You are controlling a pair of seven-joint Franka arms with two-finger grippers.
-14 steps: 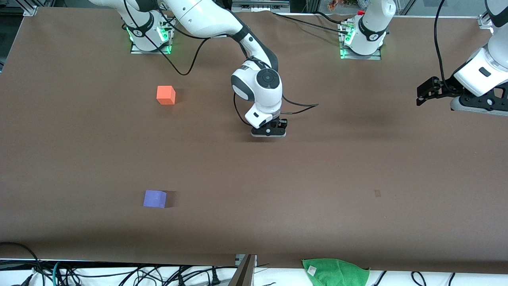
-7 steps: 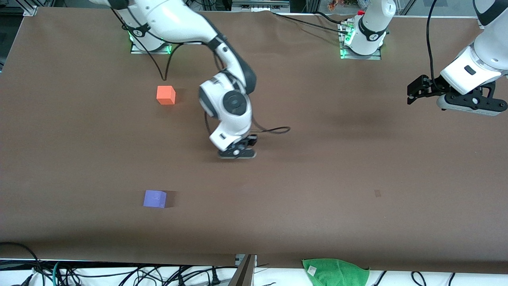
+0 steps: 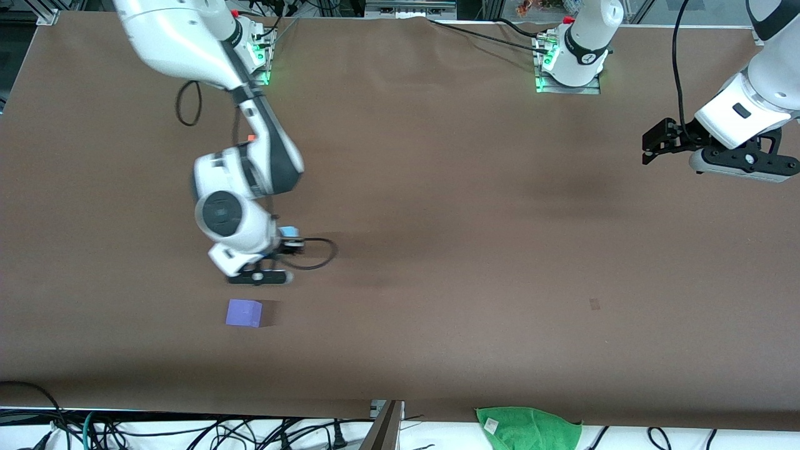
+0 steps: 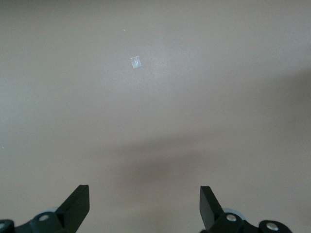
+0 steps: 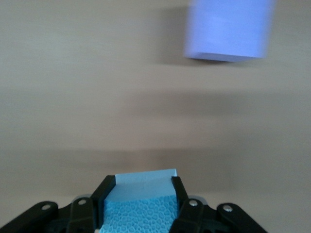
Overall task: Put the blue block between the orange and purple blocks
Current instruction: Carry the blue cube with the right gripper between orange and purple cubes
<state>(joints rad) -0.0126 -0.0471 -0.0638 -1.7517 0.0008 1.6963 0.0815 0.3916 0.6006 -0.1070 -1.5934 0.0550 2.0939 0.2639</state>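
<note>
My right gripper (image 3: 259,278) is shut on the light blue block (image 5: 141,204). It hangs low over bare table, in the gap between the orange and purple blocks and close to the purple one. In the right wrist view the fingers (image 5: 109,183) clamp the block's two sides. The purple block (image 3: 244,312) lies on the table and also shows in the right wrist view (image 5: 228,29). The right arm hides the orange block (image 3: 251,137) except for a sliver. My left gripper (image 3: 653,147) waits open and empty above the left arm's end of the table, over bare brown cloth (image 4: 144,194).
A green cloth (image 3: 528,426) lies at the table edge nearest the front camera. A small tape mark (image 3: 594,304) is on the brown table cover, also in the left wrist view (image 4: 135,62). Cables hang under that edge.
The right arm has swung with the blue block from the table's middle toward the right arm's end and closer to the purple block, now covering the orange block. The left arm has barely shifted.
</note>
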